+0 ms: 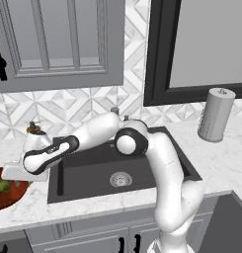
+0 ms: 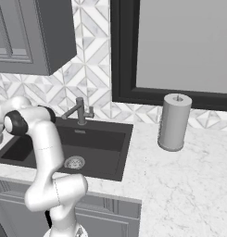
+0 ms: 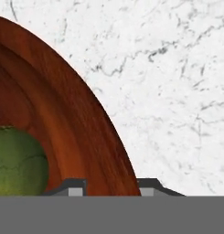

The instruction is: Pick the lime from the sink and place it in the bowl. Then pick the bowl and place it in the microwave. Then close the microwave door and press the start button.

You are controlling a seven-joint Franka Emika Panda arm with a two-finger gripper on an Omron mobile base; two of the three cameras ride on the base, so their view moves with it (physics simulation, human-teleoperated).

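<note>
The reddish-brown wooden bowl (image 1: 5, 197) sits on the white marble counter left of the sink (image 1: 93, 165), at the picture's left edge. The yellow-green lime (image 1: 2, 186) lies inside it. In the hand view the bowl (image 3: 63, 114) curves across the left side, with the lime (image 3: 17, 164) at the lower left. My gripper (image 3: 112, 186) points down astride the bowl's rim, one finger inside and one outside. The brown wall fills the gap between the tips. From the left base camera the hand (image 1: 14, 174) hovers just above the bowl's right side. The microwave and its door are out of view.
The dark sink (image 2: 98, 139) holds just its metal drain (image 1: 120, 179), and the grey faucet (image 2: 80, 111) stands behind it. A soap dispenser (image 1: 36, 134) is at the back left. A grey paper towel roll (image 1: 216, 114) is on the right counter. Grey cabinets hang overhead.
</note>
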